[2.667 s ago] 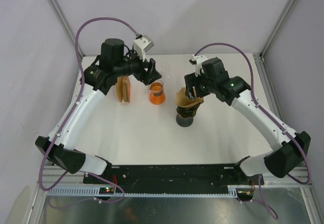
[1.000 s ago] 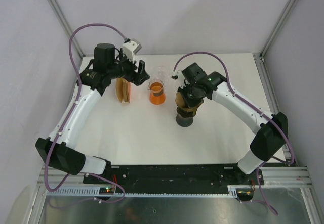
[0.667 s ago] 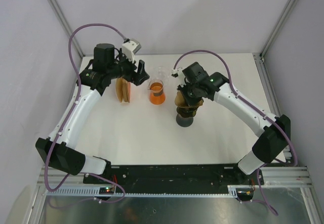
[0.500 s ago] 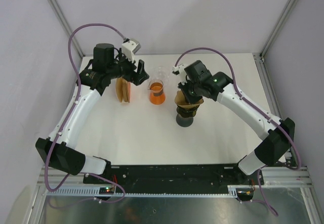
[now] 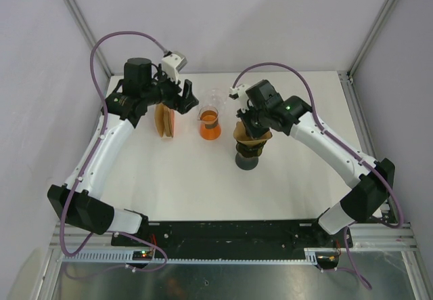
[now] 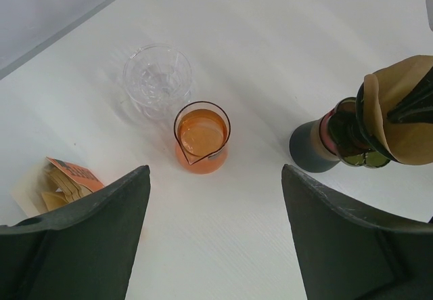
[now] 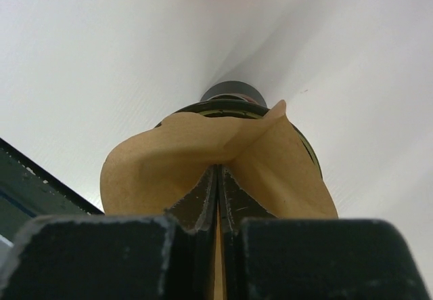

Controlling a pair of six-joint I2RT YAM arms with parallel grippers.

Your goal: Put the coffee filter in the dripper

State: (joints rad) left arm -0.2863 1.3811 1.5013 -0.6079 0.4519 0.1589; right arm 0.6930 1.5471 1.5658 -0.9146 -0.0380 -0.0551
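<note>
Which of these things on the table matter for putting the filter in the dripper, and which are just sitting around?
For the job: paper filter, dripper, right pincer pinching the filter.
Lying about: beaker of orange liquid, clear glass, filter packet.

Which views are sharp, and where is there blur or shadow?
Top external: evenly lit and sharp, with only soft shadows. Left wrist: left fingers dark and blurred, beaker crisp. Right wrist: coffee filter sharp, right fingers blurred near the lens.

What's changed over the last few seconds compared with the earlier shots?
The right arm swung its wrist leftward, the right gripper now shut on the coffee filter over the dripper. The left gripper, open, drew back a little from the beaker. The glass, filter stack, beaker and dripper stayed put.
</note>
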